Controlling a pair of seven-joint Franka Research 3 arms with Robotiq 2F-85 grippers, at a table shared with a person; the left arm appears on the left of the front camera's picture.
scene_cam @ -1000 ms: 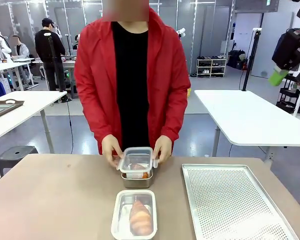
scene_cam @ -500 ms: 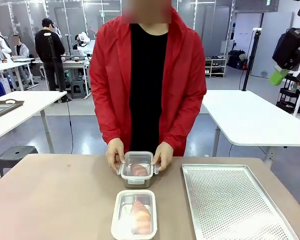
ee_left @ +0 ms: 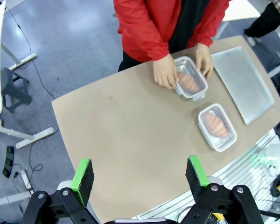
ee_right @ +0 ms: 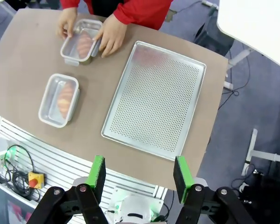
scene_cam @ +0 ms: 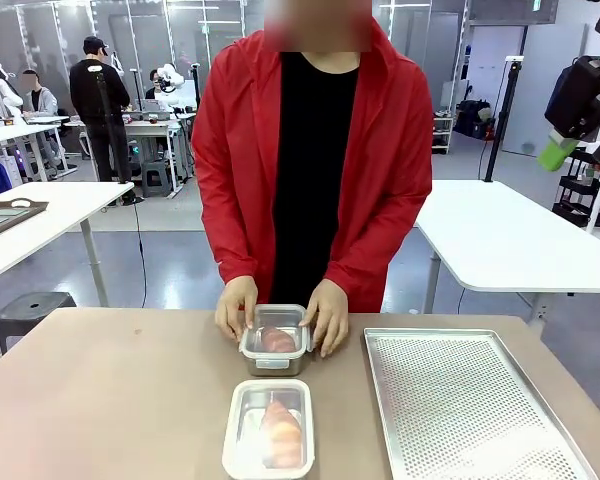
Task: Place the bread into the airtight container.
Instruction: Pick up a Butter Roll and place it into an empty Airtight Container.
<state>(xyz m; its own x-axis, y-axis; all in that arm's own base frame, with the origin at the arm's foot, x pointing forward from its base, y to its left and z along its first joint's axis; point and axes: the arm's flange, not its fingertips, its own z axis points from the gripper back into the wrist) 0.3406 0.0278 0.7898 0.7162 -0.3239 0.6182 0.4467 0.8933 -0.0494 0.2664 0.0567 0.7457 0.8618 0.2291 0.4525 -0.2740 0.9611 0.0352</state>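
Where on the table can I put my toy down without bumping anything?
The brown table is bare left of the two bread containers. The perforated tray on the right has nothing on it. The middle is crowded: the person's hands press the lid on the far container.

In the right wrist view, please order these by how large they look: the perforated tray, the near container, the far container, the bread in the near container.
1. Tray, clearly the largest.
2. Near container and far container: they look alike, and hands cover part of the far one, so I do not rank them.
3. Bread, the smallest.
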